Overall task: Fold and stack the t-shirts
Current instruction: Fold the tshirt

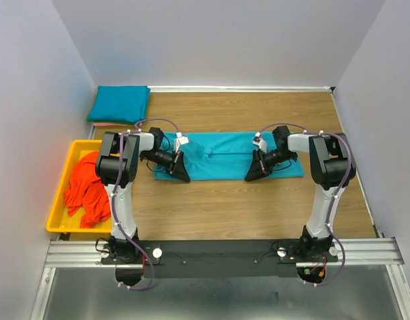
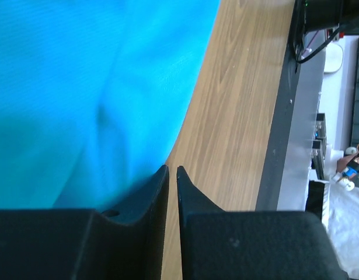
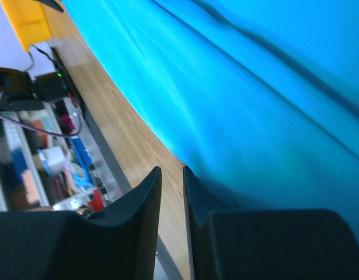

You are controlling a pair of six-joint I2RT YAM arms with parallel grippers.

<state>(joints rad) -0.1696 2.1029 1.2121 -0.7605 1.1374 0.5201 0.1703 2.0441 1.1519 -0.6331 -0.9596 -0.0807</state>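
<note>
Teal t-shirt (image 1: 225, 155): it lies flat across the middle of the table (image 1: 225, 213) as a long band running left to right. Its near hem faces my arms.
Left gripper (image 1: 180, 175): tips are down at the near-left corner of the band, with the jaws pressed almost together and only a thin slit between them. In the wrist view the hem runs right up to the tip, but I cannot tell whether any cloth is caught in the slit.
Right gripper (image 1: 253, 175): it mirrors the left at the near-right part of the hem, jaws drawn close and the teal edge touching the tip. Again I cannot confirm cloth between them.
Step in hand, as I judge it: tug the near hem at both ends to straighten the band on the table, then let go.
How I do it well: I check each wrist view for teal inside the slit before tugging. I move both arms together and level so the hem stays taut and straight. I keep the hem low at the table, then let go once it lies straight.
Risk: if one side grips nothing, the fold skews or the cloth bunches.
Stack target: the folded teal t-shirt (image 1: 120, 103) sits at the far-left corner.
Waiting: the orange-red t-shirts (image 1: 87, 190) are heaped in the yellow tray (image 1: 77, 145).
</note>
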